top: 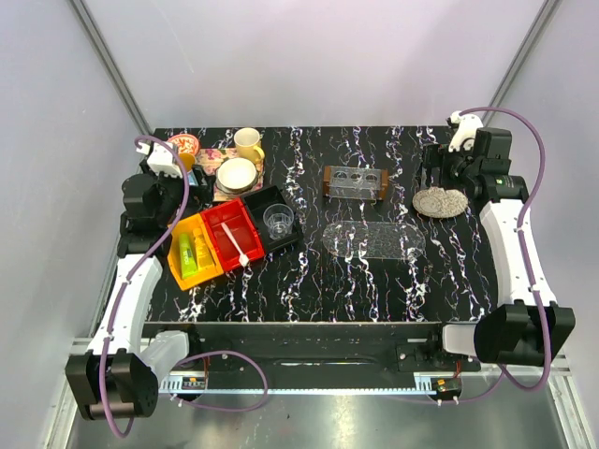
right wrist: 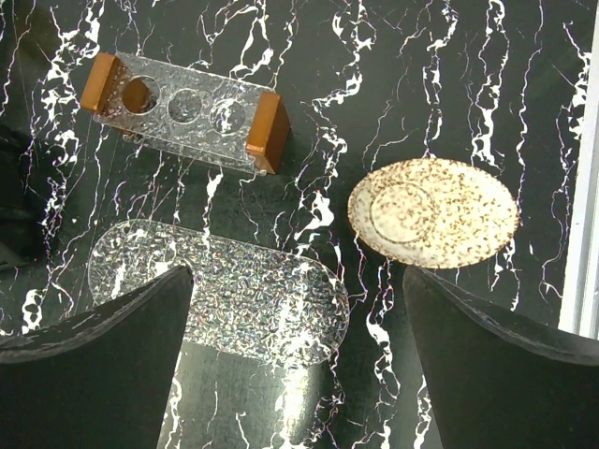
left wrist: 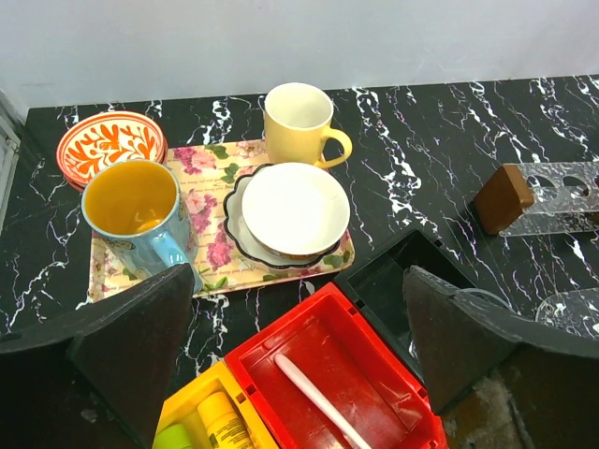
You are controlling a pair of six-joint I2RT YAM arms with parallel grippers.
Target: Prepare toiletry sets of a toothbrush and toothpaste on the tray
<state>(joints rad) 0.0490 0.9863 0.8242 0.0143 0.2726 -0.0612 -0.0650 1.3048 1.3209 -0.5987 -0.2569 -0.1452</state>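
The white toothbrush [top: 234,245] lies in the red bin [top: 231,233]; it also shows in the left wrist view [left wrist: 314,398]. The orange-yellow toothpaste tube [left wrist: 226,425] and the lime green tube [left wrist: 173,437] lie in the yellow bin [top: 192,252]. The clear oval tray [top: 372,239] lies bare mid-table; it also shows in the right wrist view [right wrist: 220,290]. My left gripper [left wrist: 299,351] is open and empty, above the bins. My right gripper [right wrist: 299,360] is open and empty, above the table near the speckled plate.
A black bin [top: 275,219] holds a clear cup. A floral tray [left wrist: 211,201] carries a blue mug, a bowl on a saucer and a yellow mug [left wrist: 298,117]. An orange patterned bowl [left wrist: 110,142], a clear three-hole rack [top: 355,182] and a speckled plate [right wrist: 433,211] stand nearby.
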